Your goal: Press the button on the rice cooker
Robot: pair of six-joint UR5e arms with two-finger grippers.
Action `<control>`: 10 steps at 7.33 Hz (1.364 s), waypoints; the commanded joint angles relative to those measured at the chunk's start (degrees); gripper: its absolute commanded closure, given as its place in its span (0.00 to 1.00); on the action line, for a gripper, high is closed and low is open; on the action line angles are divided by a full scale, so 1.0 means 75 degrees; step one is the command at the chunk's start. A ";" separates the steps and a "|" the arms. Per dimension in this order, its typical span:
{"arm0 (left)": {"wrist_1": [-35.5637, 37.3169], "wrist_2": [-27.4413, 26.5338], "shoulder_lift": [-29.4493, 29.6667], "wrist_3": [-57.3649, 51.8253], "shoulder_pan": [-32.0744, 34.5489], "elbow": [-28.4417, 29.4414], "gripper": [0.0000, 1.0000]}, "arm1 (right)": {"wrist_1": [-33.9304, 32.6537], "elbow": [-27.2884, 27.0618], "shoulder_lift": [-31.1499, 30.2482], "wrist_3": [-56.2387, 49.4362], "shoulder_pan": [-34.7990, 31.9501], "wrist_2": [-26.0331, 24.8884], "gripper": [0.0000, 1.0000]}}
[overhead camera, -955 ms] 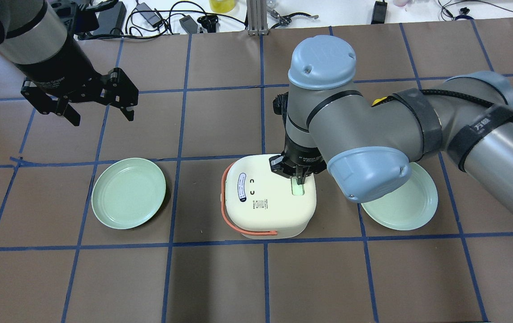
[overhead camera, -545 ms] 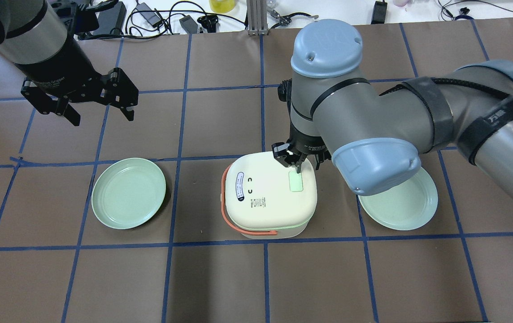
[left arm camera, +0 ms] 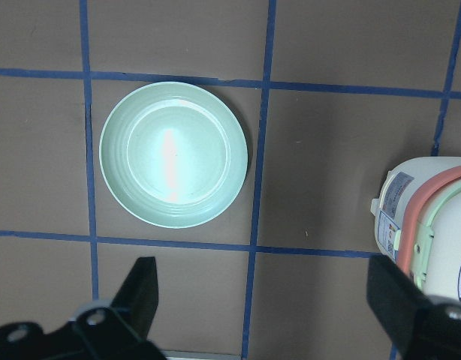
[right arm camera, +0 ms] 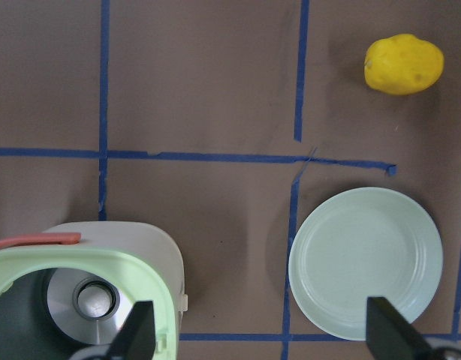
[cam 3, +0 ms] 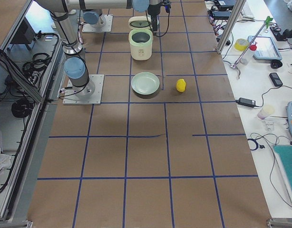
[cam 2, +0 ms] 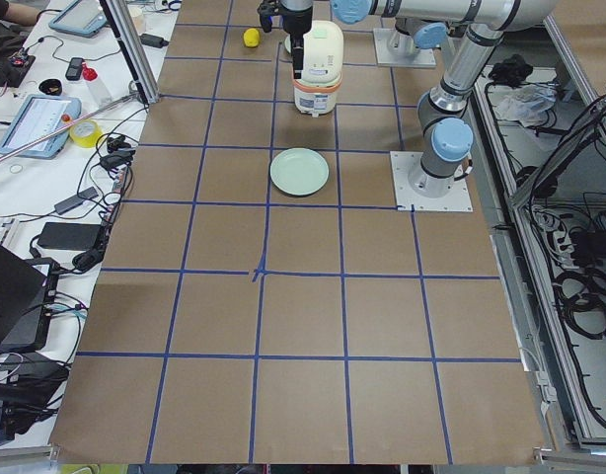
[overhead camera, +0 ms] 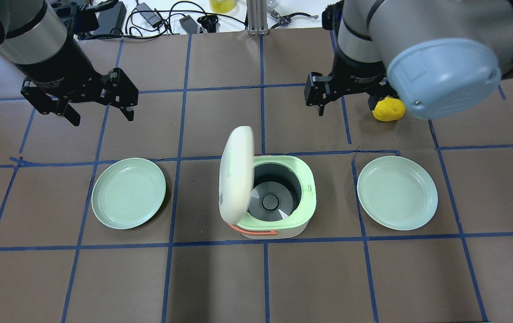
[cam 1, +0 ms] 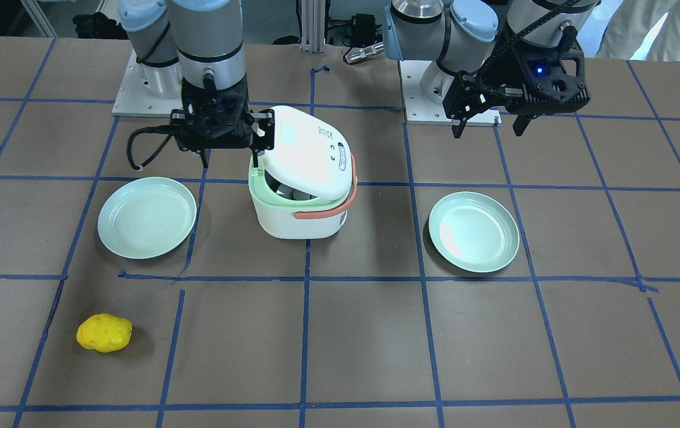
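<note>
The white rice cooker (overhead camera: 283, 211) with a coral handle stands mid-table with its lid (overhead camera: 236, 175) swung up, showing the metal inner pot (overhead camera: 270, 199). In the front view the lid (cam 1: 310, 154) shows tilted up, with the pale button panel (cam 1: 288, 132) on top. My right gripper (overhead camera: 345, 107) is open and empty, above the table beyond the cooker; the right wrist view looks down on the open cooker (right arm camera: 80, 292). My left gripper (overhead camera: 103, 117) is open and empty, far to the left above the table.
Two pale green plates flank the cooker, one on the left (overhead camera: 128, 193) and one on the right (overhead camera: 397, 193). A yellow potato-like lump (overhead camera: 389, 110) lies just under my right arm. Cables and gear lie along the far edge (overhead camera: 158, 18).
My right gripper has lifted off the lid's button, risen and moved away beyond the cooker, and its fingers have opened. The cooker's lid has popped open and swung up. The left arm has not moved.
</note>
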State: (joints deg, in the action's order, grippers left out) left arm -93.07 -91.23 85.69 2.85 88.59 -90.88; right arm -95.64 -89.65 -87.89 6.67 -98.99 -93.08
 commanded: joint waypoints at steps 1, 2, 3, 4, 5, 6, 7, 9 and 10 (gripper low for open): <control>0.0000 0.0000 0.0000 -0.0005 0.0000 0.0000 0.00 | 0.0551 0.0677 0.0000 -0.0374 0.0809 0.0361 0.00; 0.0000 0.0000 0.0000 -0.0005 0.0000 0.0000 0.00 | 0.0576 0.0795 0.0000 -0.0386 0.1044 0.0352 0.00; 0.0000 0.0000 0.0000 -0.0005 0.0000 0.0000 0.00 | 0.0564 0.0820 0.0000 -0.0386 0.1058 0.0271 0.00; 0.0000 0.0000 0.0000 0.0007 0.0000 0.0000 0.00 | 0.0564 0.0820 0.0000 -0.0386 0.1059 0.0235 0.00; 0.0000 0.0000 0.0000 0.0007 0.0000 0.0000 0.00 | 0.0564 0.0820 -0.0012 -0.0386 0.1059 0.0223 0.00; 0.0000 0.0000 0.0000 -0.0005 0.0000 0.0000 0.00 | 0.0553 0.0820 -0.0012 -0.0386 0.1047 0.0223 0.00; 0.0000 0.0000 0.0000 0.0007 0.0000 0.0000 0.00 | 0.0576 0.0820 -0.0012 -0.0386 0.1047 0.0131 0.00; 0.0000 0.0000 0.0000 -0.0005 0.0000 0.0000 0.00 | 0.0832 0.0797 -0.0047 -0.0386 0.1012 0.0012 0.00; 0.0000 0.0000 0.0000 -0.0005 0.0000 0.0000 0.00 | 0.0834 0.0797 -0.0036 -0.0386 0.1023 0.0012 0.00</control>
State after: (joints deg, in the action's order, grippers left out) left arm -93.08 -91.23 85.69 2.84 88.59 -90.88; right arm -89.99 -83.64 -88.16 3.78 -91.30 -92.98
